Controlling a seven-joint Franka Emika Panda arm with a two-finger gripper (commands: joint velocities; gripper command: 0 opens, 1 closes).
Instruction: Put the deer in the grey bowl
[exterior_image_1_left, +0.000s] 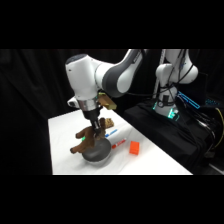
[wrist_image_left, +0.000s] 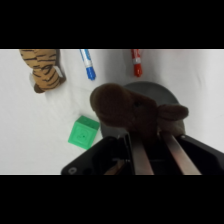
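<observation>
I see the white table (exterior_image_1_left: 65, 150) first, a flat matte surface with dark cloth behind it. My arm (exterior_image_1_left: 95, 75) reaches over it, smooth white shells with a grey joint, and its gripper (exterior_image_1_left: 94, 131) comes down over the near part of the table.

Below the gripper sits the grey bowl (exterior_image_1_left: 97, 152), round and dull-shiny; in the wrist view only part of its dark rim (wrist_image_left: 160, 92) shows behind the toy. The deer (wrist_image_left: 127, 112) is a dark brown plush with a soft, fuzzy surface and rounded lumps; from the side its thin limbs (exterior_image_1_left: 80, 142) stick out left past the bowl's edge. It hangs at the bowl, held up by the gripper; I cannot tell whether it touches the bowl. The fingers are clamped on the deer, their pale pads pressing in from both sides.

A striped tan and black soft toy (wrist_image_left: 44, 70) lies well apart at the wrist view's upper left. An orange block (exterior_image_1_left: 134, 147) sits right of the bowl, a green block (wrist_image_left: 83, 132) just beside the deer. A blue marker (wrist_image_left: 88, 64) and a red marker (wrist_image_left: 136, 62) lie beyond the bowl. No writing is readable anywhere.
</observation>
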